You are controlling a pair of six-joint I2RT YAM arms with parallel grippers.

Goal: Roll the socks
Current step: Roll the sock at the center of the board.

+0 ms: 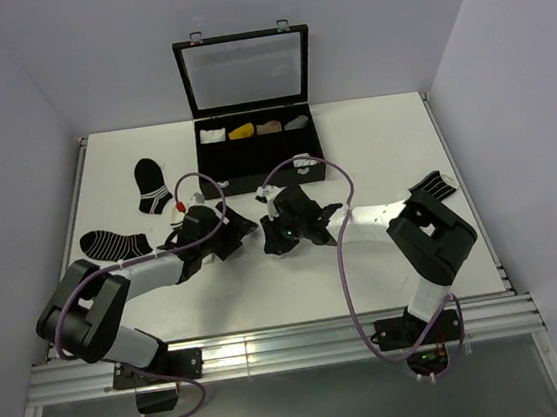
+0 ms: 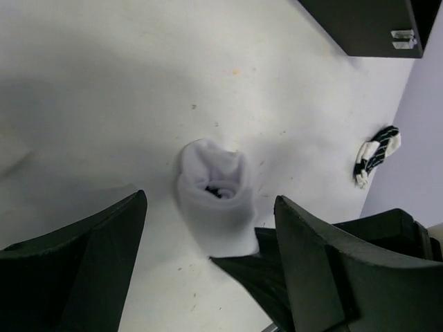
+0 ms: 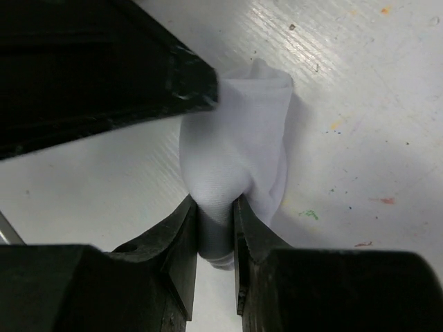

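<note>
Reaches to the rolled white sock bundle (image 2: 208, 173) from its left with the black-and-white left arm (image 1: 145, 274), black two-finger left gripper (image 2: 210, 200) spread wide astride it. Pinches its end in the narrowed jaws of the black right gripper (image 3: 216, 211).

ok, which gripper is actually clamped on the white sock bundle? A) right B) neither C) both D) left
A: the right wrist view shows the right gripper pinching the end of the white sock bundle, while the left gripper stands wide open around it.
</note>
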